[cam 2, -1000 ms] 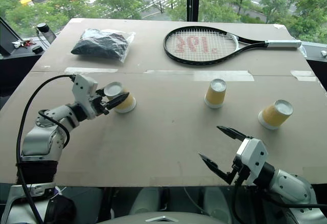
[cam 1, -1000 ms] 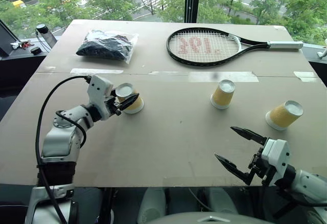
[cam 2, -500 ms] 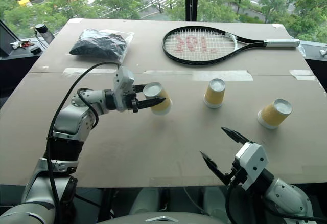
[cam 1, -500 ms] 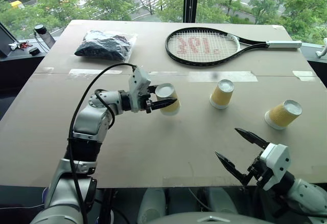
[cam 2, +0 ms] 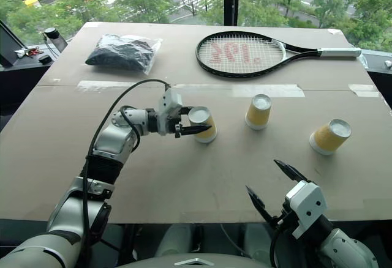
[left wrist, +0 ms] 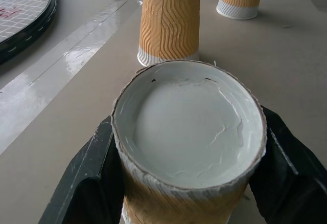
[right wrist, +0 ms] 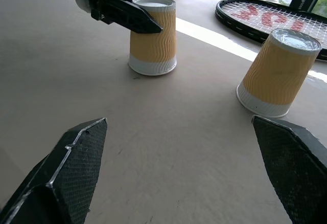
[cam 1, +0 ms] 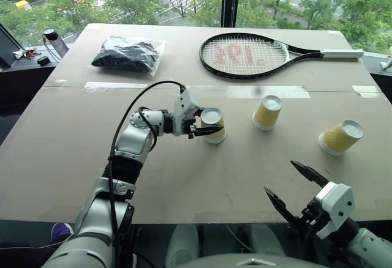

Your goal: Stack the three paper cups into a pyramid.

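Three yellow ribbed paper cups stand upside down, white bases up, on the brown table point(cam 1: 184, 182). My left gripper point(cam 1: 209, 129) is shut on the leftmost cup point(cam 1: 212, 117), its black fingers point(left wrist: 84, 180) clamping the sides just below the base; the cup's rim sits at the table surface. The middle cup point(cam 1: 267, 112) stands a short way to its right, untouched. Farther right stands the third cup point(cam 1: 340, 137). My right gripper point(cam 1: 280, 177) hovers open and holds nothing near the table's front edge, in front of the right two cups.
A black tennis racket point(cam 1: 245, 55) lies at the back of the table, with a dark bundle in a clear bag point(cam 1: 127, 54) at the back left. Strips of tape point(cam 1: 266, 91) run across the middle. A bottle point(cam 1: 55, 40) stands off the far left edge.
My left gripper has carried its cup rightward across the table, close to the middle cup. The right gripper stays open, about where it was.
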`<state>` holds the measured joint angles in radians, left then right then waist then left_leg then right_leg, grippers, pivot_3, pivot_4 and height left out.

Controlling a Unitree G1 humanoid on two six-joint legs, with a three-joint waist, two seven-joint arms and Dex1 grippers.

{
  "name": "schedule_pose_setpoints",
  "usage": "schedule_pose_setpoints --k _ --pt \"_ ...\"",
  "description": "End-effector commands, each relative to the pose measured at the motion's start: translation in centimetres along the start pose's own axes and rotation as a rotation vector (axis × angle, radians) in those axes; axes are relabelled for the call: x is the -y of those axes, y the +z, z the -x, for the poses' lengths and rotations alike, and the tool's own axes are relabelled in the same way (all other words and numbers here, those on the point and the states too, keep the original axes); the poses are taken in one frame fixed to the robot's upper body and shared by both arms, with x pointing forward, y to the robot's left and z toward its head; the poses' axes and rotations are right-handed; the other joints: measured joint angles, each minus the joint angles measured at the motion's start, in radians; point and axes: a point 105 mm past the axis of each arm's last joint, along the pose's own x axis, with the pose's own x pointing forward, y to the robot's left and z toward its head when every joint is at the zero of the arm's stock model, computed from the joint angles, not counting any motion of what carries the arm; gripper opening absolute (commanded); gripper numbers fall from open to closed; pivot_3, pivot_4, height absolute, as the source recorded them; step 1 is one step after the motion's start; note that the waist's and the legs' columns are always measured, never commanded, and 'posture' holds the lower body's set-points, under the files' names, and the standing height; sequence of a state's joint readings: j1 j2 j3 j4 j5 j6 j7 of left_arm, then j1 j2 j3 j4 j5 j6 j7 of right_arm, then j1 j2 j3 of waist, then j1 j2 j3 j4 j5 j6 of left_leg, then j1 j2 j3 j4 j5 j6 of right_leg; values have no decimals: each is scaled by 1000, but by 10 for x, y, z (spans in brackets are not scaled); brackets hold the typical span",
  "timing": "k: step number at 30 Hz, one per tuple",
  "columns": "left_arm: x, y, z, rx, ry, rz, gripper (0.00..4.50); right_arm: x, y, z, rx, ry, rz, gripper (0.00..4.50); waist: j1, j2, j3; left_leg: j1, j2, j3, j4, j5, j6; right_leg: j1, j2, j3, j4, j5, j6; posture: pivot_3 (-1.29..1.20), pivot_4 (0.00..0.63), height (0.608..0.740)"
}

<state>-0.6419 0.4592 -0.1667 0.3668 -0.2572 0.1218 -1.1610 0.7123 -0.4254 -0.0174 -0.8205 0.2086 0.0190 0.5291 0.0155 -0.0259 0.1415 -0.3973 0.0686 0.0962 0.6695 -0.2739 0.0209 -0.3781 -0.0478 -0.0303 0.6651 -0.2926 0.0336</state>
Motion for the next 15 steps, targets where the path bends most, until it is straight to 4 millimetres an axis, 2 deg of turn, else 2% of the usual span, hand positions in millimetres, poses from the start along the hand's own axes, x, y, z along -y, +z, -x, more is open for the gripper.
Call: schedule_pose_setpoints --k 1,4,5,7,11,15 --pt "-2 2 -3 6 4 -19 2487 0 13 2 43 -12 28 4500 0 0 0 0 0 0 0 0 0 0 0 0 0 0 0 0 150 740" --pt "-3 2 -3 12 10 0 2487 1 13 3 39 -19 29 4500 0 0 0 0 0 0 0 0 0 0 0 0 0 0 0 0 150 740" --pt "-2 2 -3 14 10 9 3532 1 13 3 39 -21 30 4500 0 0 0 0 0 0 0 0 0 0 0 0 0 0 0 0 150 740" --pt "-2 4 -1 20 9 17 4305 2 13 3 39 -24 30 4500 -1 0 0 0 0 0 0 0 0 0 0 0 0 0 0 0 150 740" --pt "-3 9 6 34 36 5 4409 5 13 1 42 -26 32 4500 -3 0 0 0 0 0 0 0 0 0 0 0 0 0 0 0 150 740" --pt "0 23 27 79 74 33 4409 23 15 -12 43 -97 60 4500 -11 0 0 0 2 0 0 0 0 0 0 1 1 0 0 0 150 740"
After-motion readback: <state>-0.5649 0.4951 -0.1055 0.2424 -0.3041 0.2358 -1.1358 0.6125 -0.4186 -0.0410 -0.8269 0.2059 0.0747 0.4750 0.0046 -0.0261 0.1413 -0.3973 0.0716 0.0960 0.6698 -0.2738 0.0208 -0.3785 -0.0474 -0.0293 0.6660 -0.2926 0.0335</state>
